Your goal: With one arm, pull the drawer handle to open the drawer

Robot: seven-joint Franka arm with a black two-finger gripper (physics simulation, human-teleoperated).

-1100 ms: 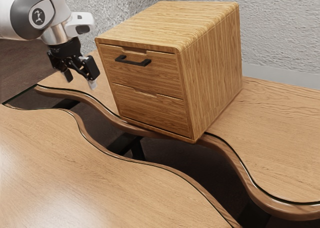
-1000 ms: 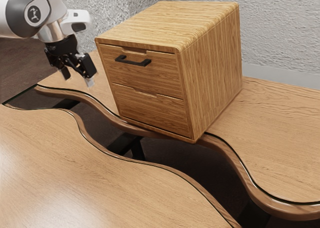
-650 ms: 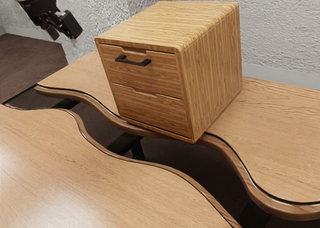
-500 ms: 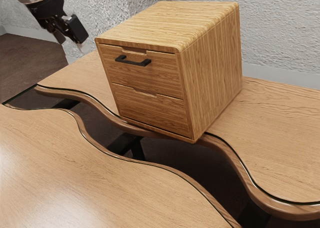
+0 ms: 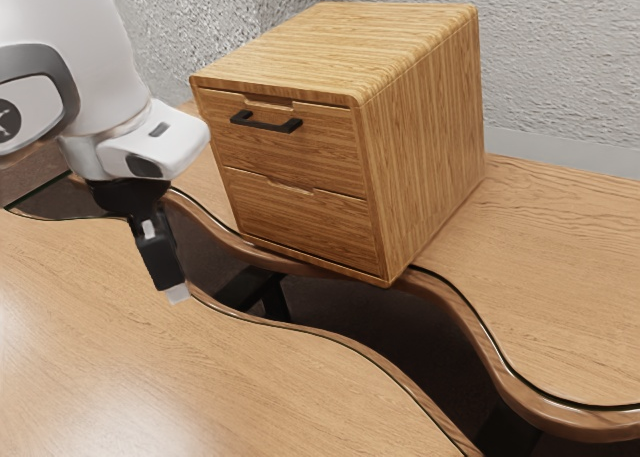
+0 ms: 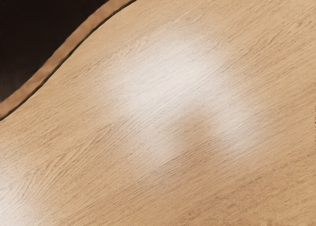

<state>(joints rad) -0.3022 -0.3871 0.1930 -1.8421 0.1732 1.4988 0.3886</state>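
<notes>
Your cabinet (image 5: 400,127) was the one container on show, a squat box of honey-coloured wood with a bold striped grain and softly rounded corners. It stood on the far table (image 5: 560,277), close to that table's wavy front edge. It held two drawers, one above the other. The top drawer (image 5: 300,152) sat flush with the cabinet face, shut, and so did the lower drawer (image 5: 300,217); what either held was hidden from you. The handle (image 5: 266,123), a slim black bar with short bent ends, lay across the upper part of the top drawer, untouched.

Your gripper (image 5: 165,267) hung well apart from that handle, lower and toward the exterior view's left, pointing down beneath the white arm (image 5: 70,67). It was by the curved edge of the near table (image 5: 120,377). You could not tell whether the jaws stood apart or together.

Both tables were pale, smooth wood with a fine grain and a soft sheen, their facing edges cut in matching waves with a rounded brown lip. A dark gap (image 5: 400,347) ran between them. In the wrist view you saw the tabletop (image 6: 197,137) with a hazy bright patch, and its curved lip (image 6: 64,53) beside darkness. Behind stood a rough grey wall (image 5: 560,47).
</notes>
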